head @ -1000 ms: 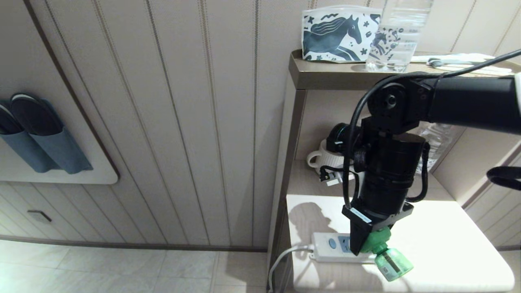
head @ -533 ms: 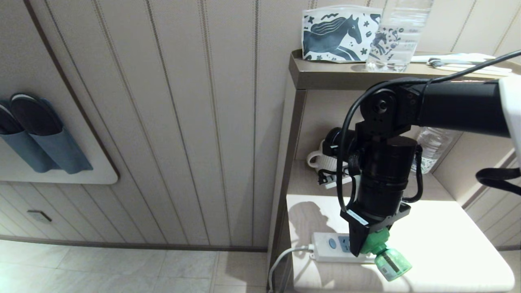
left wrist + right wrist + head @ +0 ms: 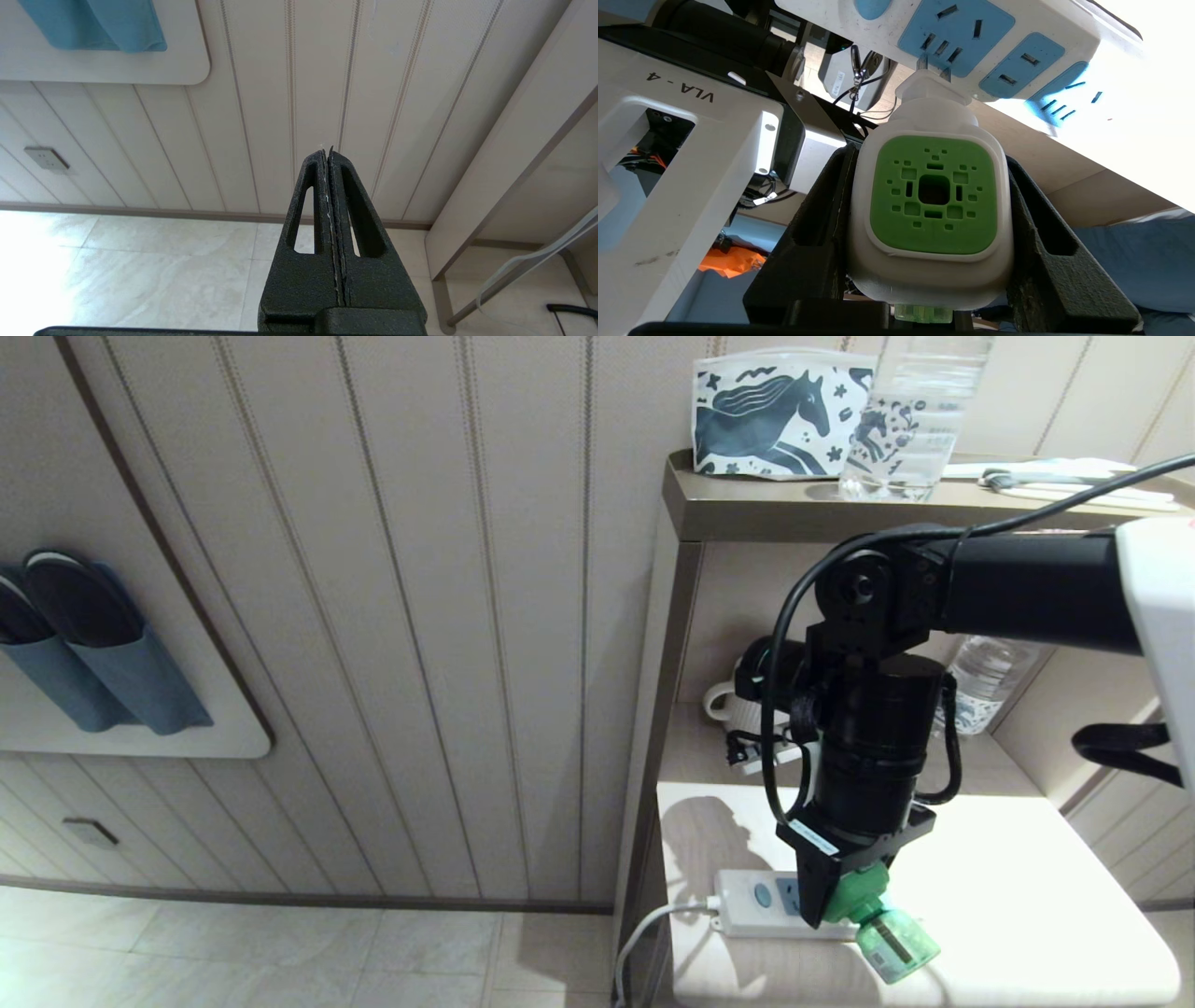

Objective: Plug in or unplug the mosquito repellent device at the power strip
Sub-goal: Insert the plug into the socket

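Head view: low in the right half of the frame, the right claw (image 3: 845, 896) points down from a long black arm and is clamped on the mosquito repellent device (image 3: 882, 933), whose green bottle sticks out toward the lower right. The device sits right over the power strip (image 3: 758, 901), which lies on the white bench (image 3: 1027, 896) near its left edge, its white cord (image 3: 644, 933) dropping off the side. Whether the prongs are seated cannot be told from here.

Left wrist view: the left claw (image 3: 330, 154) hangs off to the side over the tiled floor (image 3: 140, 270), its 2 fingers pressed together on nothing — parked.

Right wrist view: the device (image 3: 931, 205) fills the centre, a white shell with a green vented face, pinched on its 2 flat sides by the black fingers (image 3: 822, 233). Its 2 metal prongs sit at the first blue socket panel of the strip (image 3: 971, 42), in the upper middle of the frame, with bare metal still showing — so partly in at most.

By my reading the device is light, hard and smooth. The shell should take a firm squeeze, but it could slip or twist if pushed off-axis. The broad flat sides, as held, look like the right place to hold; the liquid bottle and the prongs are better left alone. The strip is light too and may slide or lift.
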You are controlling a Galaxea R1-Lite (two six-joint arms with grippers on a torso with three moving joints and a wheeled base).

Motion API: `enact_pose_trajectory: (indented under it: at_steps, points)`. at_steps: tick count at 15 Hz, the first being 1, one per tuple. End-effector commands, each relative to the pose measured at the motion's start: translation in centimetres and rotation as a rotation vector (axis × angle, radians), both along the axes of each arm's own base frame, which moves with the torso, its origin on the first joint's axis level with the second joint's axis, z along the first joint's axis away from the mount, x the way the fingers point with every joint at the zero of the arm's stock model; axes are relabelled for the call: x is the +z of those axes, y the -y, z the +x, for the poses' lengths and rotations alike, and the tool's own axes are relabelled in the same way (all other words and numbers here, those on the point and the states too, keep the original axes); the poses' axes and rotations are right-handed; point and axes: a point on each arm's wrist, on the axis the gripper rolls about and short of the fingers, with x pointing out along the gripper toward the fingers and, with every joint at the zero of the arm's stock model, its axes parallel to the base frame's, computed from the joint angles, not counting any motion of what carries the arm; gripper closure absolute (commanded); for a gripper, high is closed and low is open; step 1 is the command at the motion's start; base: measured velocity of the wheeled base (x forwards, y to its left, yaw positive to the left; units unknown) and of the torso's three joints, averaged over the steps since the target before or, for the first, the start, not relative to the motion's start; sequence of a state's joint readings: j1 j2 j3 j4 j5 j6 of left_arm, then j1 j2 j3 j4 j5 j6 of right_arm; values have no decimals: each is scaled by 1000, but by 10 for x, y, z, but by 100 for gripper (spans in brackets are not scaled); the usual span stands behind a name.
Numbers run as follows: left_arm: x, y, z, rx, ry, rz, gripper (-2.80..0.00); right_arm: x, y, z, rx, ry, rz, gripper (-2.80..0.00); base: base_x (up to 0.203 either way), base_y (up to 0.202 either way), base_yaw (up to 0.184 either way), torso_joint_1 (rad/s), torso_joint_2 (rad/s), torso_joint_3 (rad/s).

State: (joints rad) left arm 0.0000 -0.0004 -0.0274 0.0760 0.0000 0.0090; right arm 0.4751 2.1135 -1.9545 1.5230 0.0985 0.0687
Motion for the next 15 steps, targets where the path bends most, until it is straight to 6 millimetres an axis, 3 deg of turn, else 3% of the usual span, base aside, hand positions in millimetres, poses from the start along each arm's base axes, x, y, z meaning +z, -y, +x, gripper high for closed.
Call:
enact_pose_trajectory:
  at_steps: [1,15]
  points:
    - [0,0,0,0,-1,0,0,-3,0,-2,3,-46,-22,0,0,0,0,0,0,0]
    - [0,0,0,0,-1,0,0,-5,-4,1,12,-2,-17,0,0,0,0,0,0,0]
